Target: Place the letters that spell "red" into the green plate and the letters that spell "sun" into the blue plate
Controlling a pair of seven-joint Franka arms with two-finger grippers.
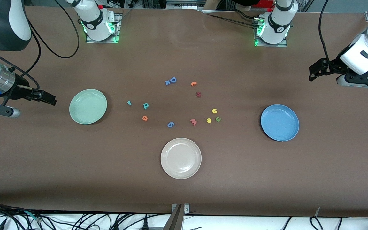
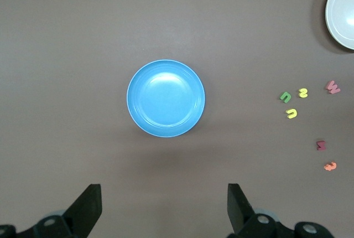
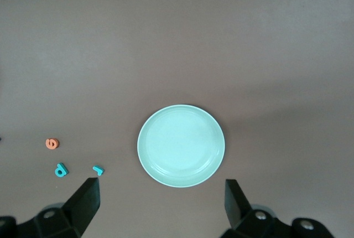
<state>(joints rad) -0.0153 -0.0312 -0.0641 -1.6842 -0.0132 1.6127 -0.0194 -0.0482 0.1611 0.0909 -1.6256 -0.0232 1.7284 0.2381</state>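
So, left gripper (image 2: 163, 207) by the blue plate (image 1: 279, 122) and right gripper (image 3: 160, 205) by the green plate (image 1: 88, 106) wait, jaws wide, empty.

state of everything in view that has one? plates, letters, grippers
green plate: empty
blue plate: empty
cream-white plate: empty
teal r, teal d, orange e: loose on table
yellow s, yellow u, olive n: loose on table
left gripper: open, empty, waiting
right gripper: open, empty, waiting
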